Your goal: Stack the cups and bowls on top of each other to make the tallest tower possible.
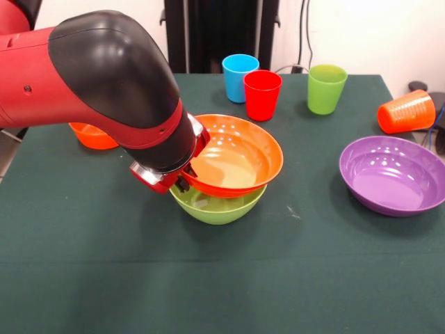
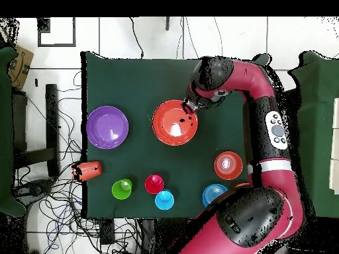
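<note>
- front view: gripper (image 1: 186, 178) mostly hidden under the arm's wrist, seemingly pinching the near rim of the orange-red bowl (image 1: 236, 154); that bowl sits tilted in the lime green bowl (image 1: 217, 204), the tower's base.
- risk: a release while tilted could let it slide off or drag the green bowl.
- red cup (image 1: 262, 94), blue cup (image 1: 240, 76) and green cup (image 1: 326, 88) stand behind the green bowl; orange cup (image 1: 406, 111) lies tipped, purple bowl (image 1: 393, 175) well apart.
- overhead view: gripper (image 2: 190, 110) at the orange-red bowl's (image 2: 173, 124) rim; green bowl hidden underneath, so centring is unverifiable.
</note>
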Motion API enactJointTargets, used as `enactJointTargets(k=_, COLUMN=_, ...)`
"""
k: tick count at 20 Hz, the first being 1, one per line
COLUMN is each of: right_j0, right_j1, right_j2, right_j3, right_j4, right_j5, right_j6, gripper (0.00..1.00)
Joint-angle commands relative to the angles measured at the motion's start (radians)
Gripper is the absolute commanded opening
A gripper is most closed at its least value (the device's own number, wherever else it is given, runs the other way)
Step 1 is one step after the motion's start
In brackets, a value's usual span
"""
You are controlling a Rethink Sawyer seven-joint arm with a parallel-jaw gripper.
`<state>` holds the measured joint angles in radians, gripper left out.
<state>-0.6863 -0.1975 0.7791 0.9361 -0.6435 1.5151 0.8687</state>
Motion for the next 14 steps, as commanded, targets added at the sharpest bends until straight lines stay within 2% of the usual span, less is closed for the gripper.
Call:
enactJointTargets(k=1, right_j0=0.001, right_j1=-0.003, right_j2=-0.030, right_j3=-0.054, right_j4=-0.063, right_j5=0.082, right_j6=-0.356, gripper=0.00)
enactJointTargets(k=14, right_j0=0.004, right_j1=-0.005, right_j2=-0.039, right_j3=-0.053, right_j4=-0.069, right_j5=0.083, right_j6=-0.362, gripper=0.00)
